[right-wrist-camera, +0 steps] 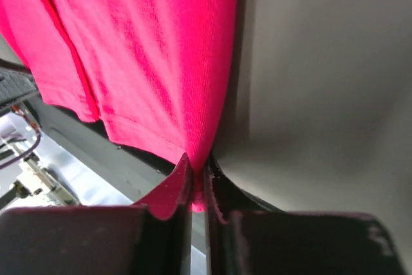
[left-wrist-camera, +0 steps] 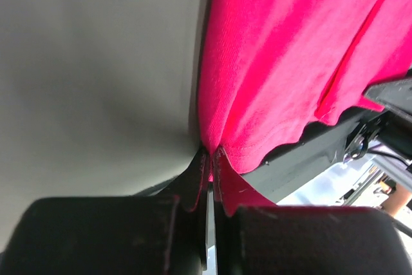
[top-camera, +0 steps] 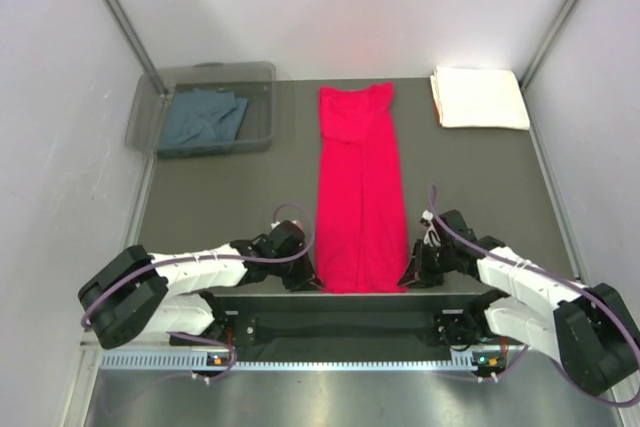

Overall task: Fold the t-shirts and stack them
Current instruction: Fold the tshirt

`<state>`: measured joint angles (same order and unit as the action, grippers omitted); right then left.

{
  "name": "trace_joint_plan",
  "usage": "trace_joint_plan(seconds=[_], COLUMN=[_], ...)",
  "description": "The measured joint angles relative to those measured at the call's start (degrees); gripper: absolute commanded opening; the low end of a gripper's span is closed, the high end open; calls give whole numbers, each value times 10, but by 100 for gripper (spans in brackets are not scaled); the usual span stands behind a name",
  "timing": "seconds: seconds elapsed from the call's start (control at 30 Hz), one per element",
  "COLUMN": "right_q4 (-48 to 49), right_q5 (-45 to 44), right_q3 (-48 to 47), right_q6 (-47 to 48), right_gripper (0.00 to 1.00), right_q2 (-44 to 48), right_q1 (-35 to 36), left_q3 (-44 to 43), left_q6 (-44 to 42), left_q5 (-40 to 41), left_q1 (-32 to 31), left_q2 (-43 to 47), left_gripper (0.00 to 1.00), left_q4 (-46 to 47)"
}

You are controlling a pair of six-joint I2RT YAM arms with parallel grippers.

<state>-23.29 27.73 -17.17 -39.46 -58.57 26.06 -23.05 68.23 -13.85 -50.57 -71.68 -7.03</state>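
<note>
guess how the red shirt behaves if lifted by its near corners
Probably floppy: the red t-shirt lies as a long flat strip, so it would likely sag between the left end effector and right end effector. Likely light: thin cloth, pinched flat.

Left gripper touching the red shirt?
Touching. Left wrist view shows the left gripper shut on the red t-shirt, its hem corner pinched.

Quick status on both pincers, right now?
Left pincer: closed on the red shirt, at its near left corner.
Right pincer: closed on the same shirt, at its near right corner.
</note>
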Motion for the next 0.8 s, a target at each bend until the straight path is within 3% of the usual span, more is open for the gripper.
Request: trace_joint_plan(seconds=[0.43,0.6,0.8], right_q4=[-64,-101,-107], right_q5=[-35,-48,-52], right_q3=[14,-40,-210], right_q6=[-28,-9,54], right_gripper=[0,0,0], right_q2=[100,47,-84], right_q1=[8,5,-36], left_q3=[-14,-85,-256], left_q6=[37,21,-43], left_q5=[32,55,60], left_q1=[-61,-58,28], left_q2=[-7,-17,-92], left_gripper=[0,0,0], left_q4=[-10,-52,-70])
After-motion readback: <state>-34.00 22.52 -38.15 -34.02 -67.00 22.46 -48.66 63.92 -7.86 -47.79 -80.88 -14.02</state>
